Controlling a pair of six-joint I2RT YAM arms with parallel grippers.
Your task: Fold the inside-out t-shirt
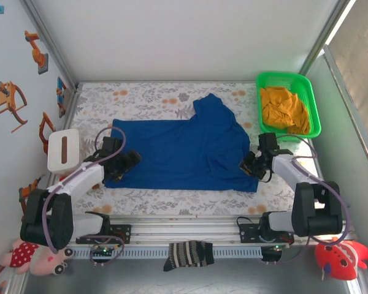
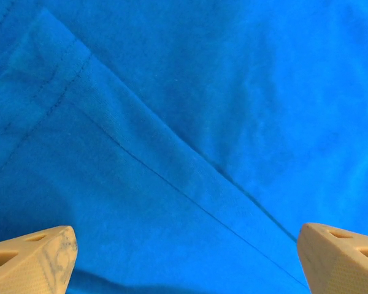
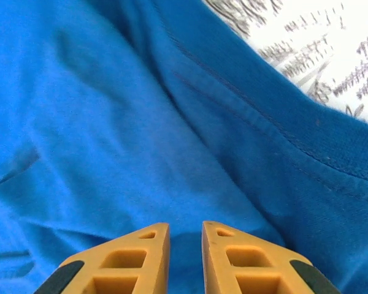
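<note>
left gripper (image 1: 130, 160): jaws spread wide above left edge | inside-out t-shirt (image 1: 178, 150): flat on tabletop (image 1: 141, 95), right part bunched | right gripper (image 1: 251, 164): jaws almost together, grip on cloth unclear | risk: one-sided pull drags cloth, skewing fold

Floral tablecloth (image 1: 147, 95); white back wall (image 1: 184, 37); cartoon stickers (image 1: 12, 98), left wall; bright daylight right.

Bright, even light; soft shadows.

left fingers (image 2: 32, 260) wide apart above blue t-shirt (image 2: 233, 92) hem
</note>
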